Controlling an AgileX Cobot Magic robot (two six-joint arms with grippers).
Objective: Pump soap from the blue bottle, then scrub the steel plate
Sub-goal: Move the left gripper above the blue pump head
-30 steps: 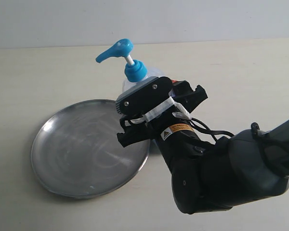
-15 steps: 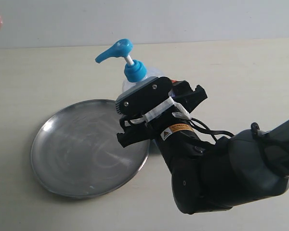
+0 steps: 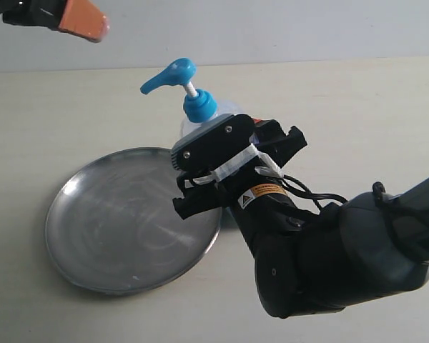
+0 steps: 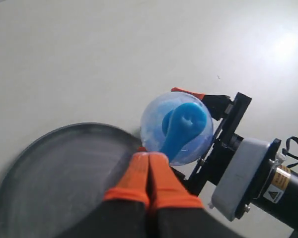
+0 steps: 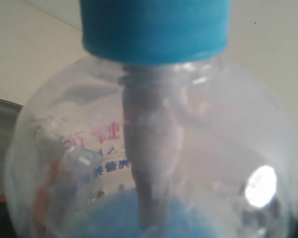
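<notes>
The blue bottle (image 3: 198, 107) stands upright at the steel plate's (image 3: 121, 221) far right rim, its pump spout (image 3: 157, 80) pointing out over the plate. My right gripper (image 3: 218, 136) is shut on the bottle's body, one orange finger (image 4: 188, 92) on each side. Light blue soap (image 5: 154, 213) fills the lower part behind the clear wall. My left gripper (image 3: 82, 21) hangs shut and empty in the air at the upper left. Seen from its wrist, its fingertips (image 4: 141, 163) are pressed together above the pump head (image 4: 184, 124) and the plate (image 4: 54, 178).
The plate and bottle sit on a pale tabletop (image 3: 357, 121) in front of a light wall. My right arm's dark bulk (image 3: 329, 257) takes up the lower right, reaching in across the table.
My left gripper has come into the exterior view at the top left and moved right, towards the pump. The right gripper, bottle and plate have stayed put.
</notes>
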